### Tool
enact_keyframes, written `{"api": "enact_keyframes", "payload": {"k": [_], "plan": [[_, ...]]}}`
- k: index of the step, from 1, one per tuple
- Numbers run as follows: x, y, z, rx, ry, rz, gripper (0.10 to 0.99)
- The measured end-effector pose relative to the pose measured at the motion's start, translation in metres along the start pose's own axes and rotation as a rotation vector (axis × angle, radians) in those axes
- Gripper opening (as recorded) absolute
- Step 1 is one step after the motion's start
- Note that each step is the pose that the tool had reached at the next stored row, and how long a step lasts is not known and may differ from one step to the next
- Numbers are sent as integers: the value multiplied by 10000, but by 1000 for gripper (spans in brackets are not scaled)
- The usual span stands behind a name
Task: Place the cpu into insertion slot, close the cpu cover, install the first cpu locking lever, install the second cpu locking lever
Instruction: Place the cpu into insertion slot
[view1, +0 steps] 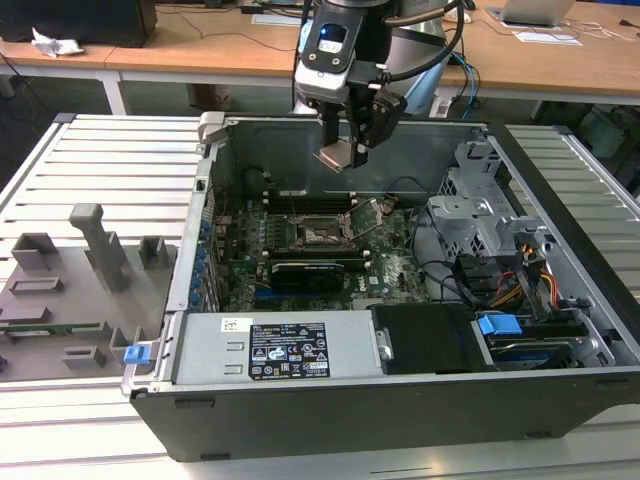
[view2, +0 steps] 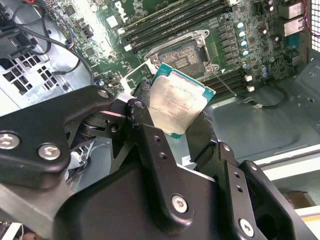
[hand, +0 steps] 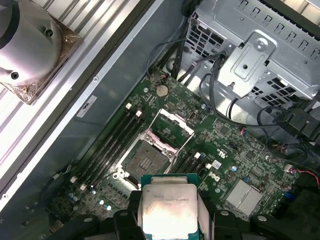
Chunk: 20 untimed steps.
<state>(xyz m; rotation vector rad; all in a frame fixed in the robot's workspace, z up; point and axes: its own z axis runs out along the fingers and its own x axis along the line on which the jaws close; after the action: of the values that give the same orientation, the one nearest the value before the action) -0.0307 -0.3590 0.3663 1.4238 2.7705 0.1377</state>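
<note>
My gripper (view1: 343, 150) hangs over the open computer case, shut on the cpu (view1: 333, 156), a small square chip with a dull silver top and green edge. Both wrist views show the cpu (view2: 177, 102) (hand: 169, 210) pinched by its sides between the black fingers (view2: 142, 97). Well below it on the green motherboard lies the insertion slot (view1: 318, 236) (view2: 183, 56) (hand: 145, 163), a dark square recess with a silvery rim and nothing in it. The cpu cover (hand: 175, 121) stands swung open beside the slot.
The case walls (view1: 215, 170) surround the motherboard (view1: 395, 265). A metal drive cage (view1: 480, 215) with loose cables fills the exterior view's right. The power supply (view1: 270, 350) lies along the front. A grey fixture tray (view1: 70, 280) sits outside on the exterior view's left.
</note>
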Motion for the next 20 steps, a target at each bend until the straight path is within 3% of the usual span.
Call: {"api": "enact_keyframes", "payload": {"k": [17, 20], "plan": [[1, -2, 8, -16, -72, 809, 529], [1, -3, 21, -26, -118, 1319, 529]]}}
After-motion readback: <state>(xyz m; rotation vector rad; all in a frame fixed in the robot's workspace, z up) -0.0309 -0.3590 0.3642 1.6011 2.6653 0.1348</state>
